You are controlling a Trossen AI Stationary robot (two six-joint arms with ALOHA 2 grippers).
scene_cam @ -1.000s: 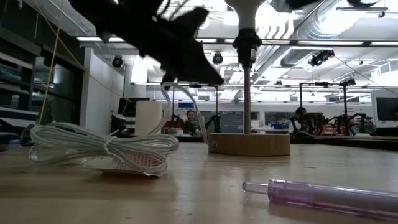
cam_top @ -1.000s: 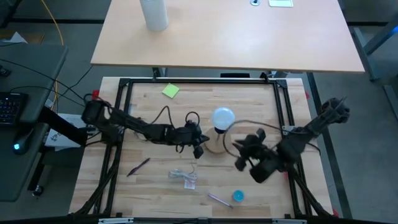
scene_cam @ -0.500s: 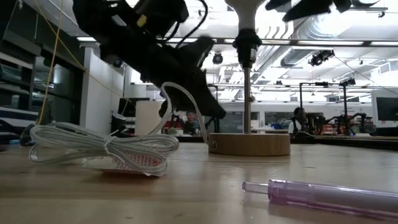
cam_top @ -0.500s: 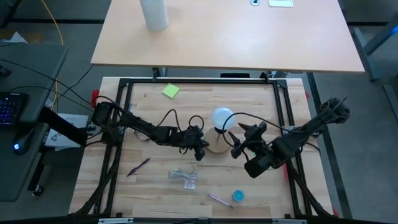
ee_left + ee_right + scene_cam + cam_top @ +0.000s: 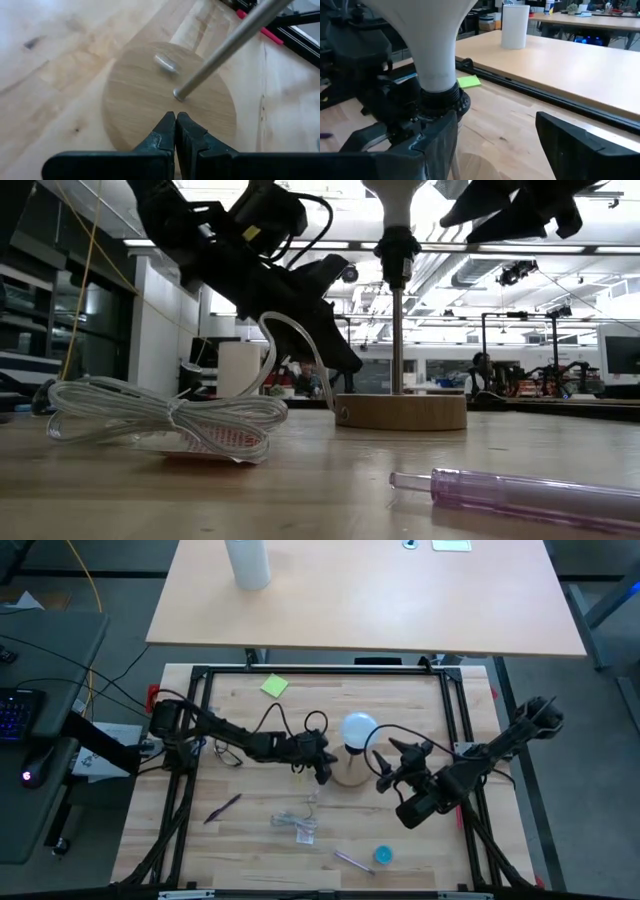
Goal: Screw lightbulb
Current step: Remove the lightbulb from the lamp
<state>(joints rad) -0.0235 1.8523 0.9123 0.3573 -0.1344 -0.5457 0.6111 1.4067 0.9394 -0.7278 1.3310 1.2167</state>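
The white lightbulb (image 5: 358, 728) sits with its screw base in the black socket (image 5: 440, 102) on top of a thin metal rod (image 5: 397, 340). The rod rises from the round wooden disc (image 5: 350, 774). My left gripper (image 5: 176, 116) is shut and points slantwise down at the disc's left rim; in the low view my left gripper (image 5: 350, 366) hangs just above the disc (image 5: 400, 412). My right gripper (image 5: 495, 120) is open at socket height, to the right of the bulb. The bulb's neck (image 5: 437, 50) stands beside one of its fingers (image 5: 435, 142), not between the two.
A coiled white cable (image 5: 170, 415) lies near the left gripper. A purple tube (image 5: 520, 495), a blue cap (image 5: 383, 855) and a purple pen (image 5: 225, 807) lie toward the near edge. A green note (image 5: 274, 686) lies at the far left. A white cylinder (image 5: 247, 562) stands on the farther table.
My left gripper has sunk, still shut, toward the wooden disc's left rim. My right gripper has opened wide and turned level, with its fingers now toward the bulb's socket. The bulb and lamp have stayed where they were.
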